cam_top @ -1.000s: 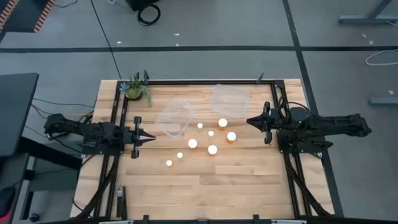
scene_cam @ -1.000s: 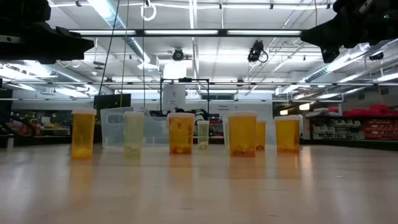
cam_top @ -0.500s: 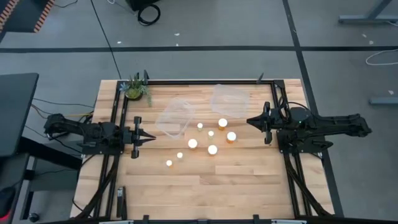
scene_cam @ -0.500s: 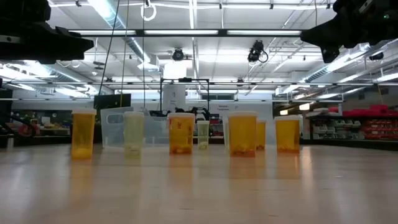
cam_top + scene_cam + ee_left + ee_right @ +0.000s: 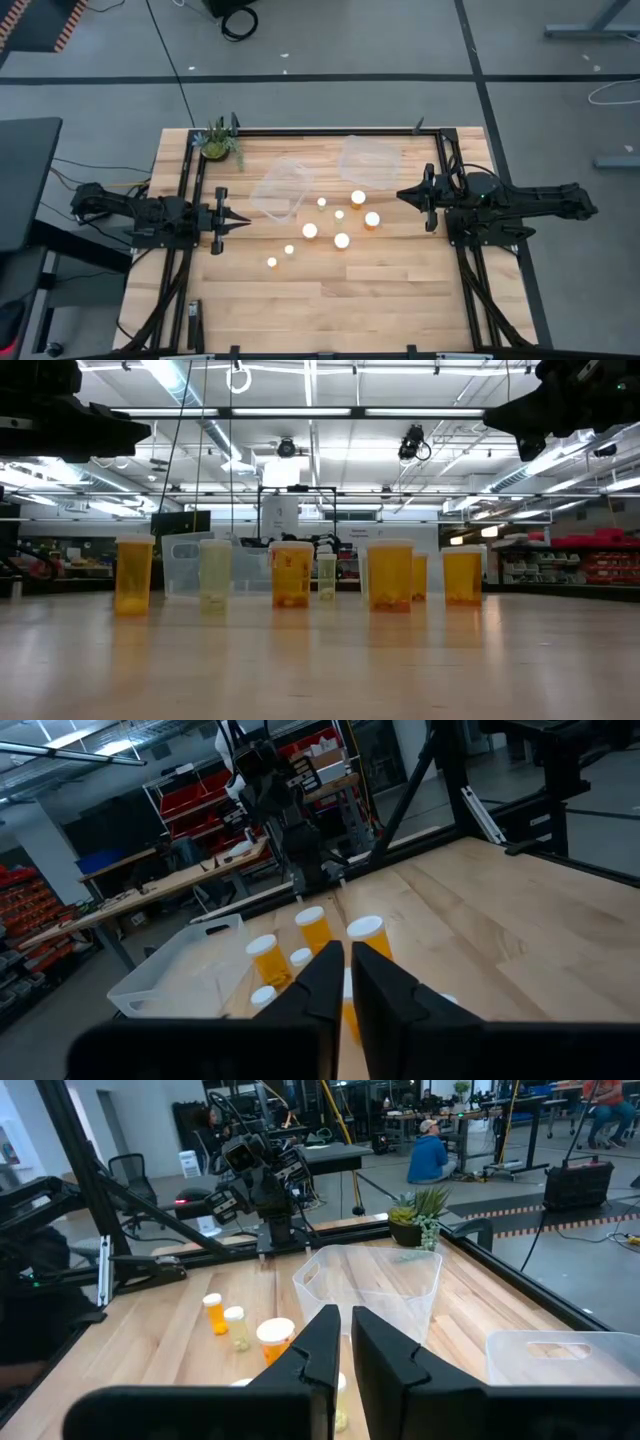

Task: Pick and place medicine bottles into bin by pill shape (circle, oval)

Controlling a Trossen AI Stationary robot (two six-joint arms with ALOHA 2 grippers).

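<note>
We find the eight medicine bottles [image 5: 340,240] standing upright, loosely spread about the tabletop's [image 5: 300,300] middle, evidently staged for sorting. Beyond them, toward the far edge, lie two clear bins [image 5: 280,188], neither holding a bottle we can see. The left gripper [image 5: 238,223] and right gripper [image 5: 404,196] hover at opposite side edges, fingers together, holding nothing; sorting appears not begun.

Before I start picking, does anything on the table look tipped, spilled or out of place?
One thing: the left bin sits skewed at an angle, unlike the squarer right bin. The medicine bottles all stand upright with caps on, none yet in a bin. Nothing is spilled.
</note>
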